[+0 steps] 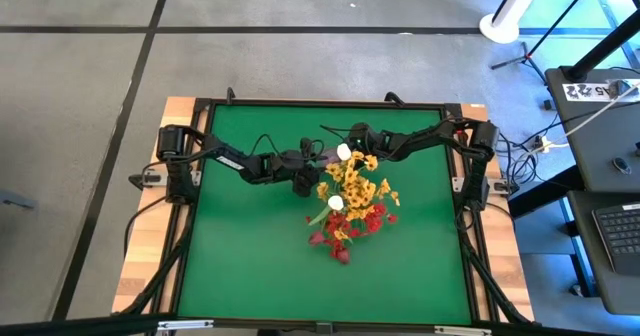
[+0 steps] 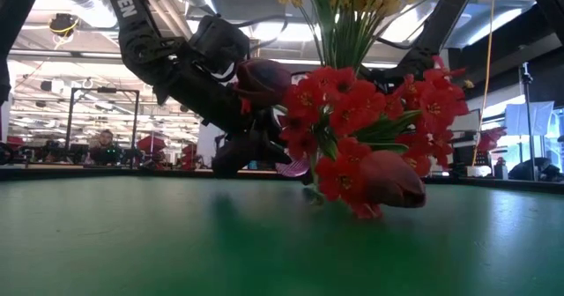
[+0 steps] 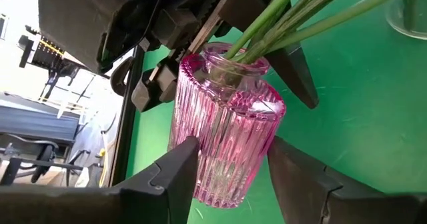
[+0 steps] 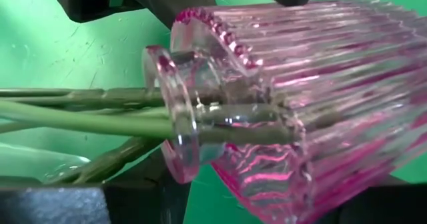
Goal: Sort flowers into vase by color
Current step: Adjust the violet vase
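— Fingers (image 3: 175, 177) of the left gripper (image 3: 230, 167) squeeze the pink vase (image 3: 227, 127) at mid-table. Stems (image 3: 293, 17) sit inside.

— Right gripper (image 1: 352, 142)? At the vase too. Yellow, red and white flowers (image 1: 352, 201) look mixed. Sorting isn't finished.

The flowers (image 1: 352, 198) are one mixed bunch near the middle of the green worktop (image 1: 250, 256). Yellow blossoms (image 1: 352, 179) sit toward 12 o'clock, red blossoms (image 1: 368, 219) toward 6 o'clock, with one white bud at the top end and one at the left edge. A dark pink bud (image 2: 390, 180) hangs low. Their green stems (image 3: 280, 21) go into a ribbed pink glass vase (image 3: 223, 127), which is tipped over sideways.
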`<state>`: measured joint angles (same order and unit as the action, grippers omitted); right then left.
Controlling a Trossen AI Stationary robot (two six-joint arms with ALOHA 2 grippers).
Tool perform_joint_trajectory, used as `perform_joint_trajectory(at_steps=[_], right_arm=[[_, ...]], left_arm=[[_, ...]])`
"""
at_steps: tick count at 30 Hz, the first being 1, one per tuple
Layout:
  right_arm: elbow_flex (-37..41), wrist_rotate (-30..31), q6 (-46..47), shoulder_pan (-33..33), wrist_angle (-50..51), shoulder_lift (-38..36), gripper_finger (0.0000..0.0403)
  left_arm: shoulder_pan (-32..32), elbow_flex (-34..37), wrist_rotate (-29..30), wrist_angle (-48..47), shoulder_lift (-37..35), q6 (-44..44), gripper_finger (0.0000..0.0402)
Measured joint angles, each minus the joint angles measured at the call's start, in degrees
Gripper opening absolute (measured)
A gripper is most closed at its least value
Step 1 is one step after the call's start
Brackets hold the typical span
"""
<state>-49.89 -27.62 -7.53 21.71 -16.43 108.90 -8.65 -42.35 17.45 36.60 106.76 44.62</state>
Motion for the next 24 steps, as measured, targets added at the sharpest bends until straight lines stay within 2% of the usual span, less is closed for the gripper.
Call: perform_joint_trajectory(at_steps=[14, 20, 24], right_arm=[[0.01, -2.13, 1.89, -0.29, -1.92, -0.04, 0.0214], [-0.57, -2.09, 3.05, -1.80, -2.50, -0.04, 0.0214], [-1.94, -2.56, 2.97, -3.17, -2.31, -0.04, 0.0214]], left_arm=[[3.65, -0.04, 6.50, -0.04, 0.00, -2.55, 0.0245], [3.86, -0.04, 8.53, -0.50, -0.02, -2.32, 0.0252], [3.69, 0.00, 12.03, -0.58, -0.09, -2.33, 0.0253]])
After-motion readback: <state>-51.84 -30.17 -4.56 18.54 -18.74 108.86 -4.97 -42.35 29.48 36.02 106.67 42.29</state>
